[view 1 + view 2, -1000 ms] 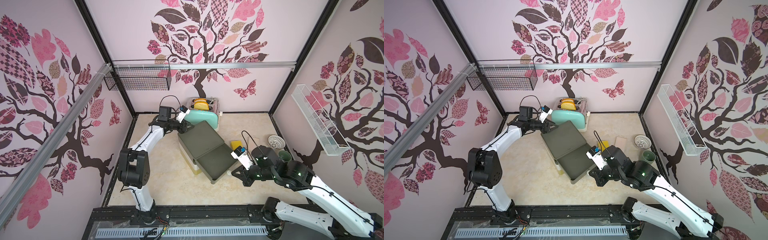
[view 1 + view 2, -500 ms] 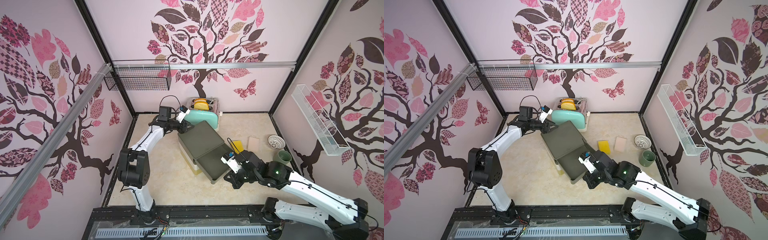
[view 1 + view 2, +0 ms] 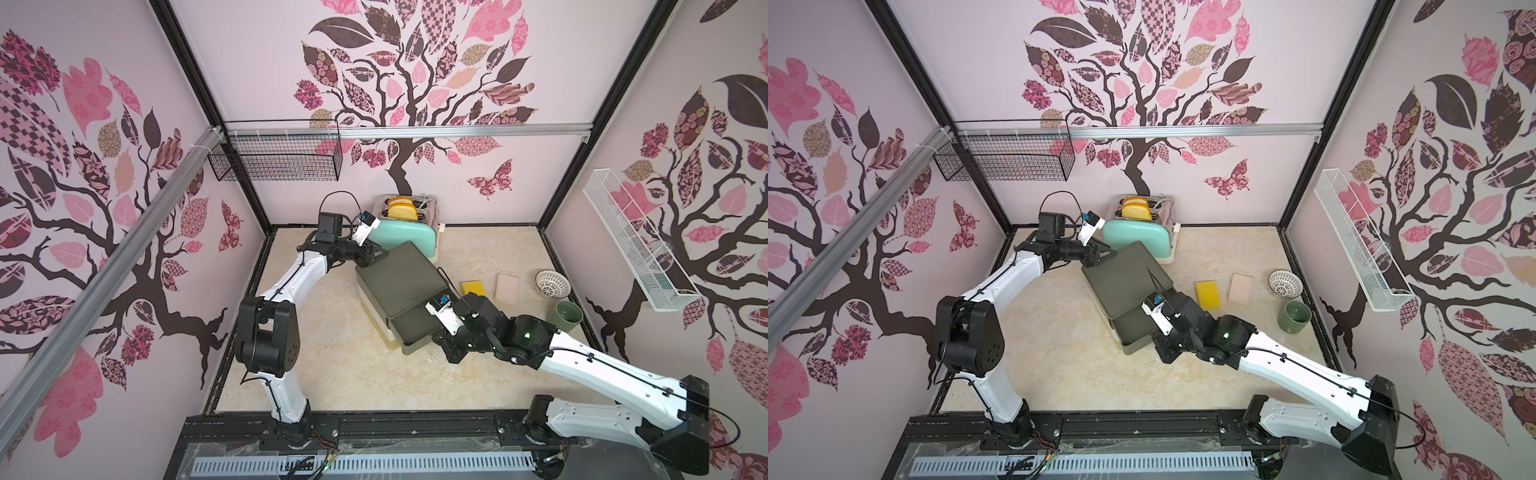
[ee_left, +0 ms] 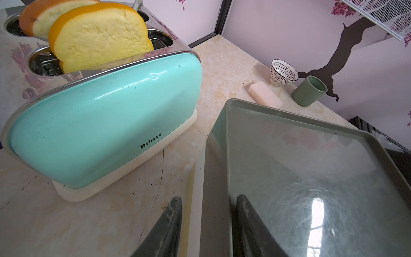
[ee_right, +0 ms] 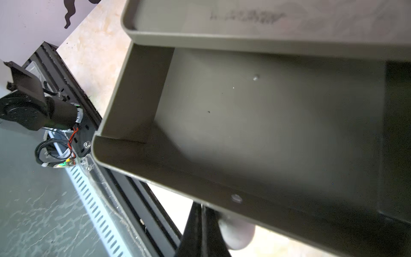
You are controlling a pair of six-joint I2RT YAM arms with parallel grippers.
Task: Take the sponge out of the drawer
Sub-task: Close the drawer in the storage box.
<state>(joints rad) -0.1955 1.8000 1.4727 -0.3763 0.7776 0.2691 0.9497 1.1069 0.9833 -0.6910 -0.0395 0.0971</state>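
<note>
Centre frame in both top views, the drawer (image 3: 409, 326) stands pulled open and empty. The yellow sponge (image 3: 1207, 294) lies on the table right of it. The left gripper (image 4: 206, 224) pinches the cabinet's rim; the right gripper (image 5: 201, 231), fingers pressed together, sits beside the drawer's knob. The removal looks done; next, perhaps pushing it closed.

My left gripper (image 4: 205, 227) pinches the drawer unit's (image 4: 289, 178) olive edge, mint toaster (image 4: 106, 124) with bread (image 4: 97, 37) just beside it.
</note>
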